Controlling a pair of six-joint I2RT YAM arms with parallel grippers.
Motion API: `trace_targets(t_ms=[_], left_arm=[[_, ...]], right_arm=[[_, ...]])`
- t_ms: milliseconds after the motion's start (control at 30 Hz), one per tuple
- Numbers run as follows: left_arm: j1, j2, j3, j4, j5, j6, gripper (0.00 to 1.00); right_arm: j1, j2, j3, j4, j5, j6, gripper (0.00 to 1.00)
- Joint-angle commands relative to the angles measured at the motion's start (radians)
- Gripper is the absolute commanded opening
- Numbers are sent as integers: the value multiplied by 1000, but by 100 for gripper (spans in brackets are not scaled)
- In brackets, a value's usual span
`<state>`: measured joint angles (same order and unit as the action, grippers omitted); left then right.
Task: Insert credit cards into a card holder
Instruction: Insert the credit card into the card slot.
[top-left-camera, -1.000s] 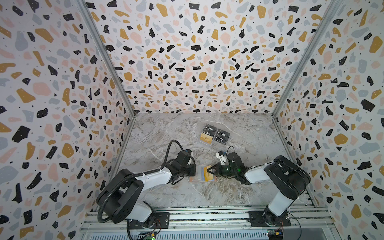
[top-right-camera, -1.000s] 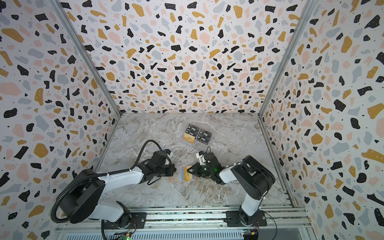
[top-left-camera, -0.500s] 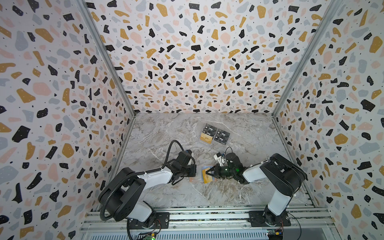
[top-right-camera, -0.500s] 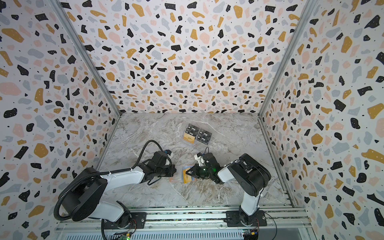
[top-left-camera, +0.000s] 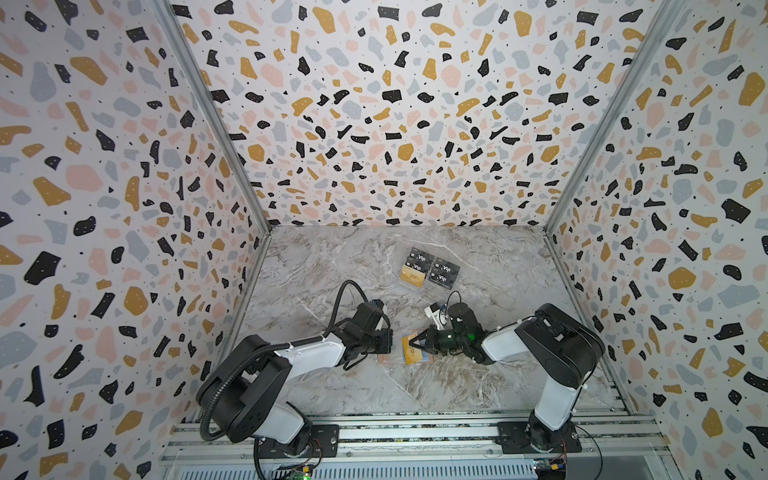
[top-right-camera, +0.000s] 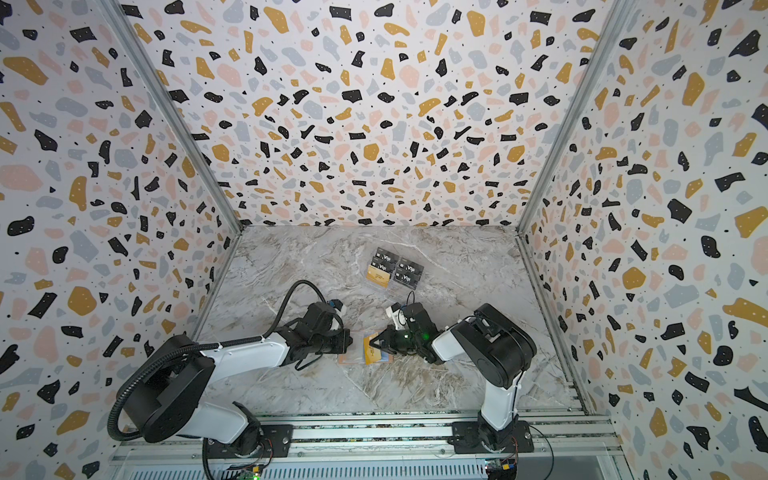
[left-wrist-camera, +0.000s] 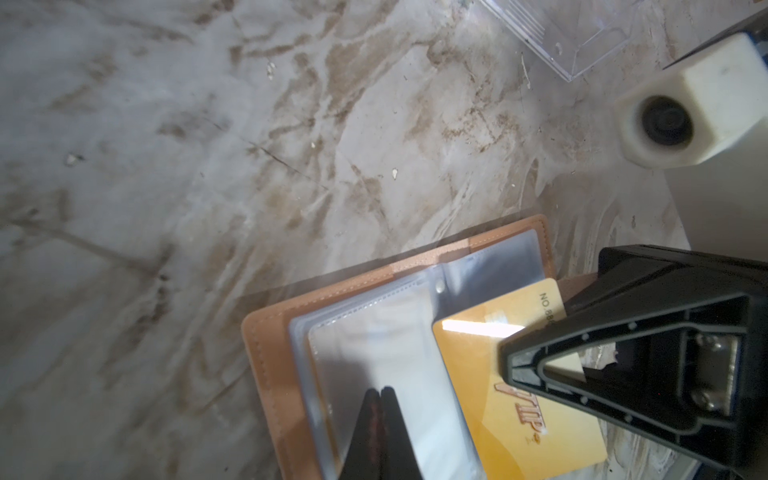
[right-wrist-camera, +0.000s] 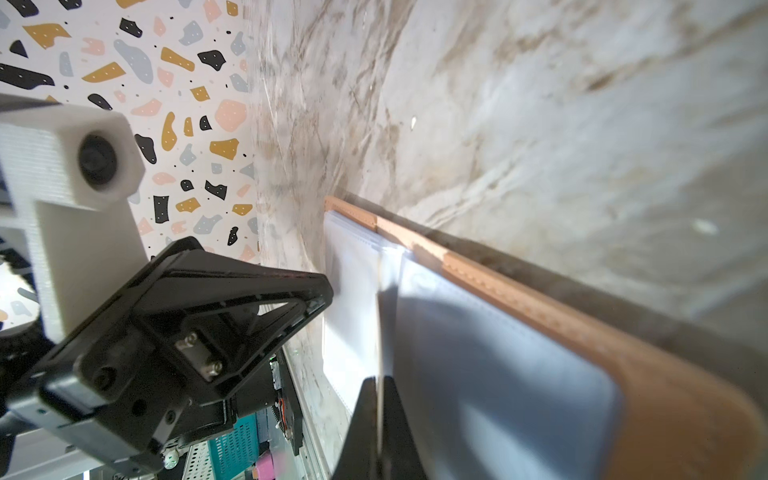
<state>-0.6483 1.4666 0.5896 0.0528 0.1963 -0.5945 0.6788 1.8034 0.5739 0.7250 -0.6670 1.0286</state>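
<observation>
Your card holder (left-wrist-camera: 270, 374) lies open on the tabletop (top-left-camera: 374, 395), toward the front edge and about midway between the side edges, with its clear sleeves (left-wrist-camera: 374, 345) facing up. Your right tool (right-wrist-camera: 380, 382) is closed on a gold credit card (left-wrist-camera: 469, 386), pinching it by one end. The card's other end reaches over the sleeves; whether it sits inside one, you cannot tell. Your left tool (left-wrist-camera: 379, 392) is fully closed, its tips against a sleeve. The clear stand (left-wrist-camera: 582, 41) with black cards (top-left-camera: 445, 275) stands toward the rear edge.
</observation>
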Motion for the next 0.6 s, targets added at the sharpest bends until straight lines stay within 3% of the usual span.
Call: trace_targets(t_ms=[0,567], left_arm=[[-4,-13,3,2,-13,8,0],[-3,-15,-1,4,-14,8,0]], right_arm=[[1,-4,26,-35,-4,-29,0],[2,-29,-2,-39,12,-20,0]])
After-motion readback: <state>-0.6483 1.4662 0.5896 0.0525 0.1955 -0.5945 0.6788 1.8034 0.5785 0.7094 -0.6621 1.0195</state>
